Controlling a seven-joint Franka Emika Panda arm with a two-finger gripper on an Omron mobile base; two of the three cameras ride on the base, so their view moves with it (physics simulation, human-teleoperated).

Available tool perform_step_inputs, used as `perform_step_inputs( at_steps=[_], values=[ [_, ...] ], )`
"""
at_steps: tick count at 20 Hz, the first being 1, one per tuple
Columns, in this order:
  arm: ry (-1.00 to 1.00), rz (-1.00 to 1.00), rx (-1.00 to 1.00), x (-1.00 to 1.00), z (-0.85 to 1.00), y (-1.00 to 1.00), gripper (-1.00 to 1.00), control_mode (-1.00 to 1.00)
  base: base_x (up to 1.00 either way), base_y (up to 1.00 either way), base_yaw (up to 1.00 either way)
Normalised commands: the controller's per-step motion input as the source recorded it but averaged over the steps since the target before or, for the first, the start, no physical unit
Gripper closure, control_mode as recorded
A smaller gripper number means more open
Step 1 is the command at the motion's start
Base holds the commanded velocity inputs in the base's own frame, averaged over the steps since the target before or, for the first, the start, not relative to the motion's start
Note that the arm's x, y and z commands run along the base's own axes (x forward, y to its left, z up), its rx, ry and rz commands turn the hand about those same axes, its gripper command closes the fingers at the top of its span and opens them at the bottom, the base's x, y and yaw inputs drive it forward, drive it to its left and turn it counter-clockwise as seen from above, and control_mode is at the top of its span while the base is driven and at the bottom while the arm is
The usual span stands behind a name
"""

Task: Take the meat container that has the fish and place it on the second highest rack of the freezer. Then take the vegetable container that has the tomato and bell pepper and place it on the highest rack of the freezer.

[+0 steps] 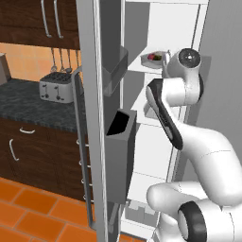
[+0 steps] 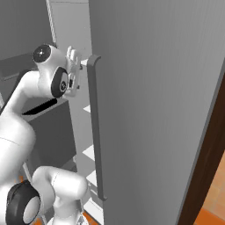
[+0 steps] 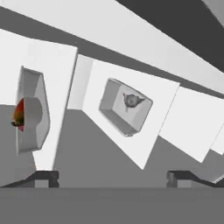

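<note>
With the veg tray (image 1: 155, 57) resting on the top rack (image 1: 142, 69) and the fish tray (image 3: 125, 106) below, the spread gripper (image 3: 113, 178) should back straight out, clear of the rim.

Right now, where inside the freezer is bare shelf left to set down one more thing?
On the top shelf, bare white lies left of the vegetable tray. The shelf below has bare white around the fish tray. Crowded: the robot arm fills the doorway.
</note>
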Motion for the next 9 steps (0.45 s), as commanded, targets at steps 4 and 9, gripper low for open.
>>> perform_step_inputs(
  at_steps=[4, 9],
  values=[
    [0.18, 0.05, -0.02, -1.00, -0.98, 0.00, -1.00, -1.00, 0.00, 0.00, 0.00],
    [0.19, 0.10, -0.04, -0.96, -1.00, 0.00, -1.00, -1.00, 0.00, 0.00, 0.00]
  ],
)
